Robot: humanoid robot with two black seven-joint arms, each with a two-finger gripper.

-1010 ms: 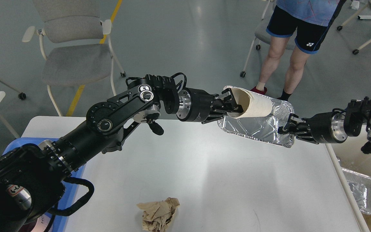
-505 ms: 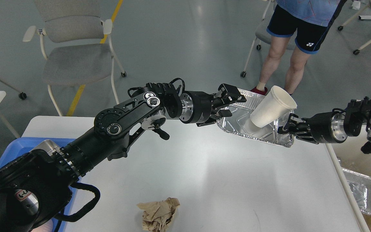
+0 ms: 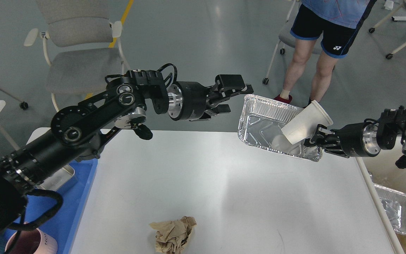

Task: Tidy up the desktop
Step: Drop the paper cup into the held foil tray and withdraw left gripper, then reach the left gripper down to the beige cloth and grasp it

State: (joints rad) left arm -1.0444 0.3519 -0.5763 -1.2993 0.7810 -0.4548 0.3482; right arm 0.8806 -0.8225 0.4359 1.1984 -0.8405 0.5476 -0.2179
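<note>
You are getting bright, even overhead light, glaring softly off the white surface [image 3: 224, 183] and the grey floor [image 3: 206, 42]. Focus is holding sharp while the edges are bowing outward.

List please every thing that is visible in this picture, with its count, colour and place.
desktop: 1, white, centre
foil tray: 1, silver, tilted, held at far right corner
paper cup: 1, white, leaning in the foil tray
crumpled paper: 1, brown, near edge
blue tray: 1, left
second foil tray: 1, silver, lower right, off the desktop
chairs: several, grey, far left and far right
person: 1, far right
left gripper: black, jaws open
right gripper: black, holding foil tray
</note>
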